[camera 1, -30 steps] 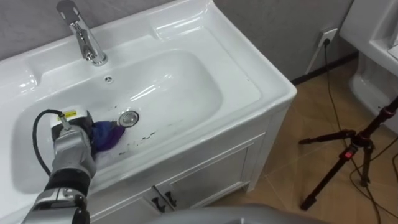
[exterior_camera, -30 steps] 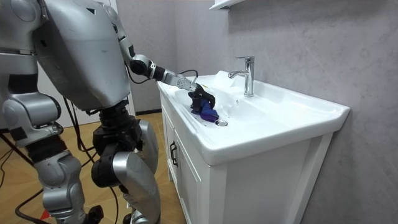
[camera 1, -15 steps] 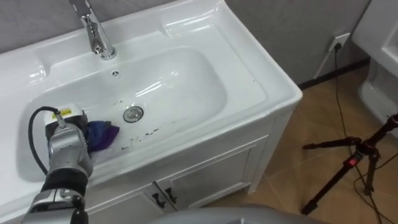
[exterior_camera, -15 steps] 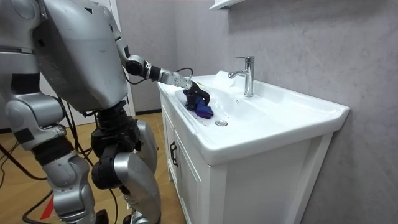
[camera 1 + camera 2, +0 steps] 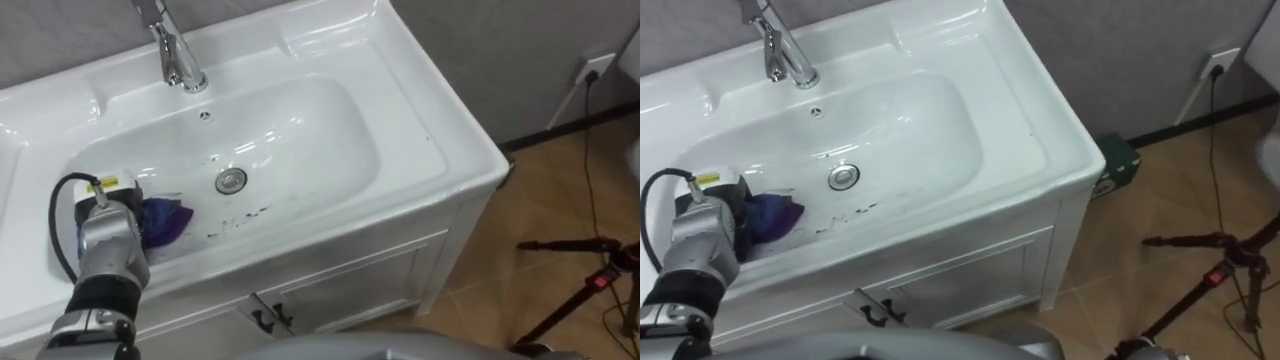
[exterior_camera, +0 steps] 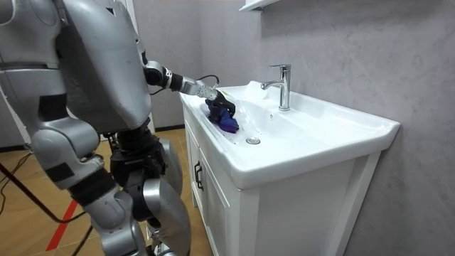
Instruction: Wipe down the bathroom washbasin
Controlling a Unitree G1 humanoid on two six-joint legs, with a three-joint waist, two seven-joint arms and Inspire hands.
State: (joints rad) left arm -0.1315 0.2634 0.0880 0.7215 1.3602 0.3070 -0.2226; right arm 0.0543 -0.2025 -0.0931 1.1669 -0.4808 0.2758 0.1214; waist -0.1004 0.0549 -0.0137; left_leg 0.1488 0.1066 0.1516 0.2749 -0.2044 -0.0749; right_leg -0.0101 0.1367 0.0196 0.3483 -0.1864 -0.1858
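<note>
Grey wall w/ a socket (image 5: 598,66), wood floor, white cabinet (image 5: 330,280). On top, a white basin (image 5: 300,130): its long axis runs L–R along the wall, chrome tap (image 5: 175,55) at the back, drain (image 5: 231,180) near mid-bowl. Robot stands at the front edge. Left hand (image 5: 110,235) is down in the bowl's left part, fingers curled on a bunched purple cloth (image 5: 163,220); the cloth's loose end points right, twd the drain. Dark smudges (image 5: 240,215) lie just beside the cloth. Yellow sticker (image 5: 108,183) at the wrist, print too small to read.
</note>
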